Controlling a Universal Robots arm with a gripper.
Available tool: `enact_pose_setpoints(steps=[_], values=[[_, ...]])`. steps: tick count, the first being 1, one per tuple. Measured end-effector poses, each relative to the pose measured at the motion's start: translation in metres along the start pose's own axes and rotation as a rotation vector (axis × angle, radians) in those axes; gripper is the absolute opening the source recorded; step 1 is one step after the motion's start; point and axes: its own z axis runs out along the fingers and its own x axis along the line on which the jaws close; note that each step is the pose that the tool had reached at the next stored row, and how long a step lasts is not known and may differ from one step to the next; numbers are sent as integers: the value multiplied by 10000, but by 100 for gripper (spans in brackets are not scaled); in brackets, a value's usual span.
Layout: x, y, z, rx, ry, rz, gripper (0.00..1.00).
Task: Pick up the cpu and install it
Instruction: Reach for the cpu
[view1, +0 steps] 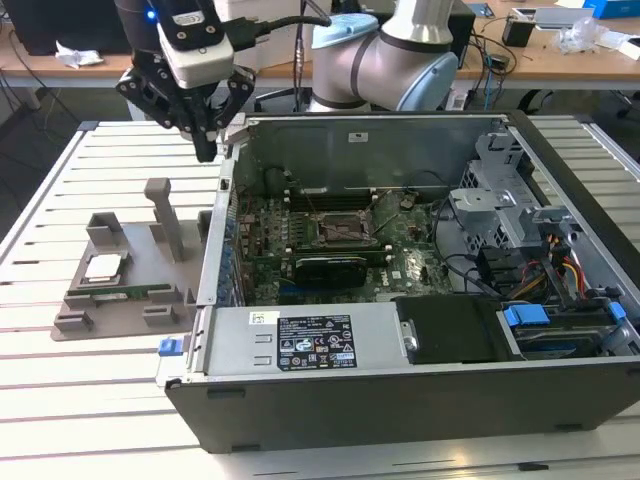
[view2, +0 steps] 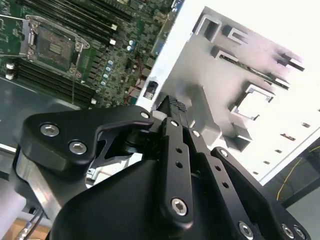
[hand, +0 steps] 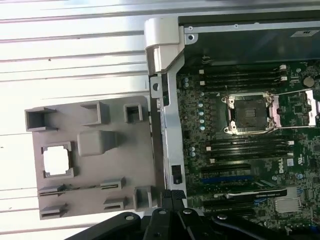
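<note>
step: approach for the pick, by my judgement; nothing lifted yet
cpu (view1: 103, 266): flat in the grey holder (view1: 150, 300) on the bench (view1: 60, 400), at the exterior view's left of the case (view1: 400, 400)
gripper (view1: 207, 150): jaws closed, empty, above the case wall, well apart from the cpu
next calls for: jaws parted, centred over the cpu

Silvery-white cpu (view1: 104, 266), grey tray (hand: 95, 170) (one even shade), green motherboard (view1: 415, 262), black fingers (view2: 176, 135)
</note>
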Motion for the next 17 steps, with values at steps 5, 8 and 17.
enact_pose_setpoints(steps=[5, 8, 17], values=[[184, -14, -4, 0, 0, 0, 11], [266, -20, -6, 0, 0, 0, 11], [495, -37, -12, 0, 0, 0, 11]])
